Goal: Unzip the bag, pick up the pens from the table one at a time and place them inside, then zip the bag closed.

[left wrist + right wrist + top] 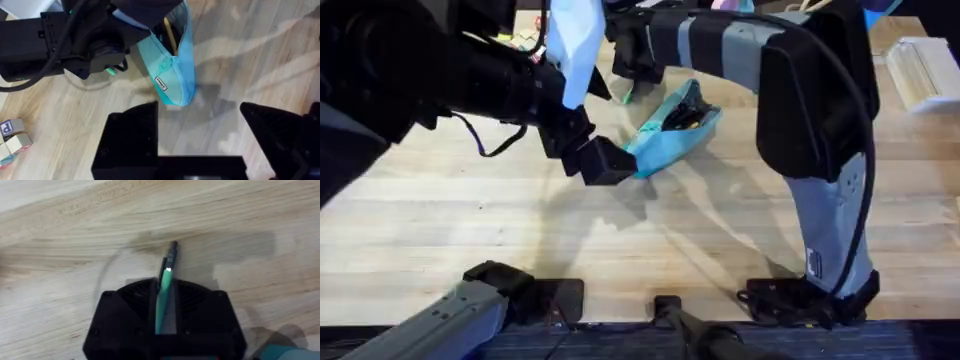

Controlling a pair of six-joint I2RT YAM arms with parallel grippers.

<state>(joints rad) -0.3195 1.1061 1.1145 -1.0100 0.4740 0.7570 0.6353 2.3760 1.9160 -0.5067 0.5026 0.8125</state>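
The tabletop (620, 240) carries the bag (672, 135) a little right of centre toward the far side, lying at a slant with its mouth gaping, so the zip is already undone and dark things show inside. The right arm reaches across from the lower right, and its pincer (162, 307) is still closing on the green pen (165, 287), dark tip pointing down at bare wood just beside the bag. The left pincer (200, 125) hangs released over the bag's near-left end, touching nothing that can be made out.

The step in hand looks like getting the pen into the bag. To do it well, I would line the pen up with the long slit, bring the tip in at the wide part of the mouth, and let go only once most of the shaft is below the rim. The left pincer could pin that near end so the soft cloth does not slide or fold shut.
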